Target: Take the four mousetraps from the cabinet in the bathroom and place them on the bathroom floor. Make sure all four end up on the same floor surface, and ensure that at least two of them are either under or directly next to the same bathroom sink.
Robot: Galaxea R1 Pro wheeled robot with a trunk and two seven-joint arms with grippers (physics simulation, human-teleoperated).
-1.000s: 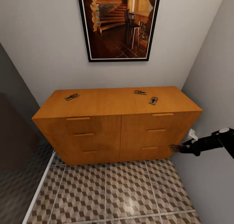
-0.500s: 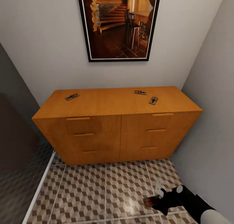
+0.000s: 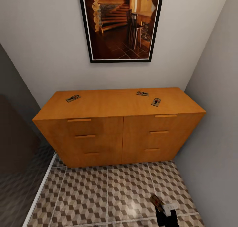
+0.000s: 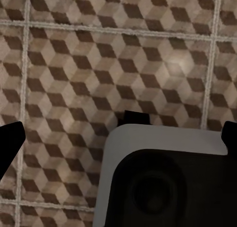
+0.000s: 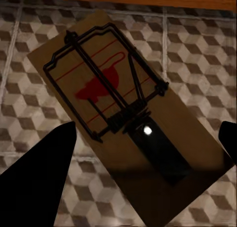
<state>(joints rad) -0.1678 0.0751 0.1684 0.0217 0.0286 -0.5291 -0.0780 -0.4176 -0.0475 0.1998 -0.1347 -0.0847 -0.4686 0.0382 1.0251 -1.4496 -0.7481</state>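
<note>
I hold one flat tan wooden mousetrap (image 5: 126,113) in my right gripper (image 3: 162,209), fingers closed on it, high over the cube-patterned tiled floor (image 3: 109,194), before the orange-brown wooden cabinet (image 3: 119,128).

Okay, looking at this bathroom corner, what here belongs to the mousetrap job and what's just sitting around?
Job:
- three mousetraps on the cabinet
- fourth mousetrap at the right tool, over the floor

Just there:
- picture
- walls
</note>
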